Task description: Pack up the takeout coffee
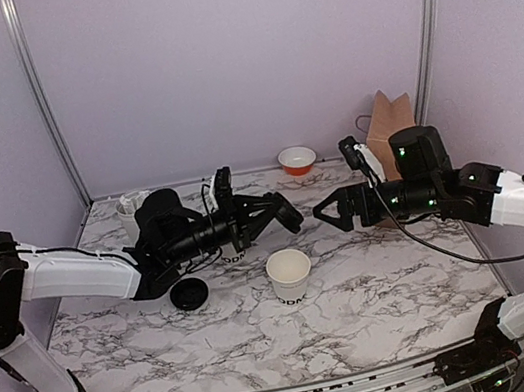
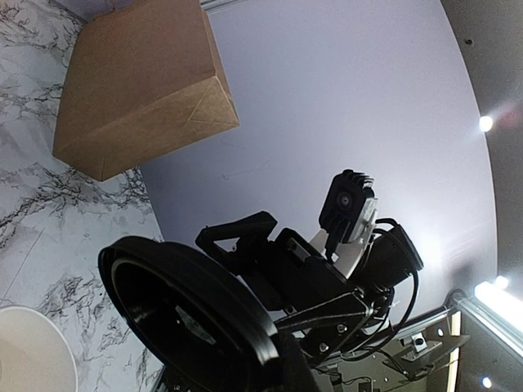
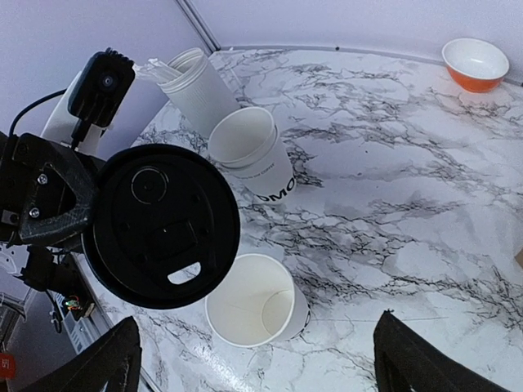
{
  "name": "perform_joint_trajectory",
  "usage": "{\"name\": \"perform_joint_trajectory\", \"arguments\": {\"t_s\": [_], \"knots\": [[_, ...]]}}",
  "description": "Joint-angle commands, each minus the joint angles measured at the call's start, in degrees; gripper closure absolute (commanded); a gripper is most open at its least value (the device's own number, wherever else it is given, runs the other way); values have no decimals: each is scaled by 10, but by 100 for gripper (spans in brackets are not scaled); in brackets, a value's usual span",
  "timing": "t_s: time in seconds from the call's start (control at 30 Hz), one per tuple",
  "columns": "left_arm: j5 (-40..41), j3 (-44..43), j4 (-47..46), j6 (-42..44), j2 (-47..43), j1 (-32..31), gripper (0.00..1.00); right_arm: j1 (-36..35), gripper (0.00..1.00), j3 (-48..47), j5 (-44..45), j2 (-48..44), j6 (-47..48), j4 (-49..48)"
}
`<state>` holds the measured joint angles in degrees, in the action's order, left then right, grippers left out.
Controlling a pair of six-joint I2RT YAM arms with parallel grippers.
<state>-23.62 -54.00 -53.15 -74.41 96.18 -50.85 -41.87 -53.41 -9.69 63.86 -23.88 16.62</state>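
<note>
A single white paper cup [image 1: 289, 274] stands open and upright at the table's middle; it also shows in the right wrist view [image 3: 257, 310]. My left gripper [image 1: 284, 214] is shut on the rim of a black round lid [image 3: 163, 224], held in the air above the cup. The lid fills the lower left wrist view [image 2: 188, 310], with the cup's rim [image 2: 24, 351] to its left. My right gripper [image 1: 331, 212] is open and empty, facing the lid from the right, with its fingertips [image 3: 106, 359] wide apart.
A stack of nested white cups [image 3: 253, 155] and a tall white holder [image 3: 196, 86] stand at the left back. A second black lid [image 1: 189, 293] lies on the table left of the cup. An orange bowl [image 1: 297, 159] and a brown paper bag [image 1: 390, 128] are at the back.
</note>
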Motion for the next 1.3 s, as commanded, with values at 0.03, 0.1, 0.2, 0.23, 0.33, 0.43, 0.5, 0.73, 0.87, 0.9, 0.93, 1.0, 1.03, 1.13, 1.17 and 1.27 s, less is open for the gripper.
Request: {"name": "perform_joint_trajectory", "arguments": {"t_s": [0.03,0.1,0.2,0.23,0.33,0.43,0.5,0.73,0.87,0.9,0.93,1.0,1.03,1.13,1.17,1.27], "knots": [[-9,7,-82,-14,26,-15,100,7,5,4,-7,18,-19,-14],[-9,9,-98,-14,39,-21,100,8,5,5,4,24,-21,-12],[-13,8,-116,-21,62,-23,100,16,5,6,21,32,-32,-4],[-15,8,-126,-24,70,-24,100,20,5,8,25,34,-36,-3],[-21,14,-149,-36,87,-25,100,44,5,21,10,33,-56,-8],[-31,23,-167,-41,96,-25,100,65,6,40,-25,32,-71,-31],[-32,32,-172,-40,99,-25,100,69,7,46,-45,39,-77,-43],[-45,46,-202,-47,113,-25,100,70,10,47,-78,79,-96,-73],[-52,45,-207,-47,119,-25,100,70,13,54,-102,96,-112,-96],[-53,44,-209,-47,121,-25,100,69,15,55,-106,101,-115,-100],[-54,43,-210,-47,124,-25,100,70,17,56,-110,104,-117,-102],[-56,41,-213,-48,130,-25,100,70,21,61,-115,108,-123,-109],[-57,40,-216,-49,133,-25,100,70,23,64,-118,108,-128,-115],[-61,37,-225,-52,143,-25,100,70,27,72,-122,108,-133,-122],[-61,37,-229,-53,148,-25,100,70,28,73,-122,108,-134,-122],[-63,36,-240,-56,156,-25,100,70,29,76,-121,107,-135,-121]]}}
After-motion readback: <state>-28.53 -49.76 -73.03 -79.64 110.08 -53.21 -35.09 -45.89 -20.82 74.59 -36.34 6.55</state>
